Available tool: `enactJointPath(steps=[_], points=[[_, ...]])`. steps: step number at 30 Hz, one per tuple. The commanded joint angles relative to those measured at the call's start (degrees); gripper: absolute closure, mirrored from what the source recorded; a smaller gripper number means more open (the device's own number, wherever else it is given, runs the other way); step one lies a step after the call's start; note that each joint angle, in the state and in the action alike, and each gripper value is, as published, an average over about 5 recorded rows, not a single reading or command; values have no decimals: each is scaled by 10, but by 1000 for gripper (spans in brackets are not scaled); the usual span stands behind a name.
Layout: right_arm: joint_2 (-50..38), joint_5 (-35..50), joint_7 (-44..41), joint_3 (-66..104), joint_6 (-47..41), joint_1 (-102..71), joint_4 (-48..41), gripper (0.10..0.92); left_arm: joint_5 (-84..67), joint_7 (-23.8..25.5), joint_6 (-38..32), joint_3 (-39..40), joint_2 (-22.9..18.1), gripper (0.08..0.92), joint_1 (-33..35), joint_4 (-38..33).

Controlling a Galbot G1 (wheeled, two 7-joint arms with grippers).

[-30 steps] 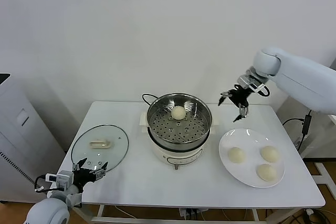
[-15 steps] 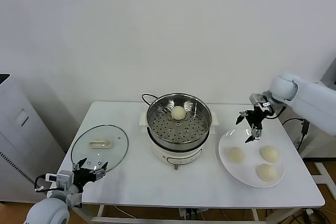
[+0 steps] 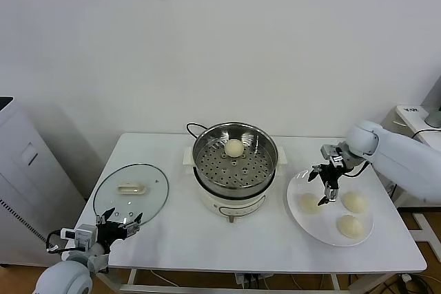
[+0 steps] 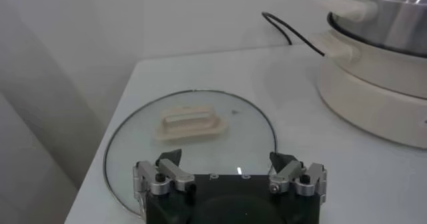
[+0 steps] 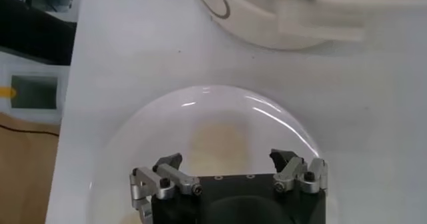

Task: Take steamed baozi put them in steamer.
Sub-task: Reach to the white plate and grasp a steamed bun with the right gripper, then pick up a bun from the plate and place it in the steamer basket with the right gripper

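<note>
On the white desk (image 3: 241, 239) the steamer (image 3: 235, 158) holds one steamed baozi (image 3: 234, 147) near its far wall, and three more baozi (image 3: 309, 203) (image 3: 354, 202) (image 3: 350, 226) lie on the white plate (image 3: 303, 222) to its right. The right gripper (image 3: 326, 182) hangs with jaws wide just above the plate's leftmost bun, holding nothing. The left gripper (image 3: 114, 226) waits at the desk's near left corner beside the glass lid (image 3: 131, 189), jaws wide and empty.
</note>
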Motion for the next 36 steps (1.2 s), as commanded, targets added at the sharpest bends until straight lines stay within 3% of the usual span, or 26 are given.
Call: enactJointPath(steps=[1,6,12,25,31,36], points=[[15,-33,5,29,-8,-43,-18,203,1,0,0,0,-1,177,0,1],[16,-46,6,38,-7,-54,-22,207,1,0,-1,0,0,177,0,3],[21,-56,10,53,-6,-66,-27,280,3,0,-1,0,-1,177,1,3],[24,-75,10,88,1,-88,-32,553,11,0,1,3,-6,177,0,2],[8,-58,2,84,-2,-65,-17,575,15,-2,4,6,-10,177,-3,5],[-35,7,-26,-1,-9,49,29,575,16,-2,4,5,-9,177,-4,4]])
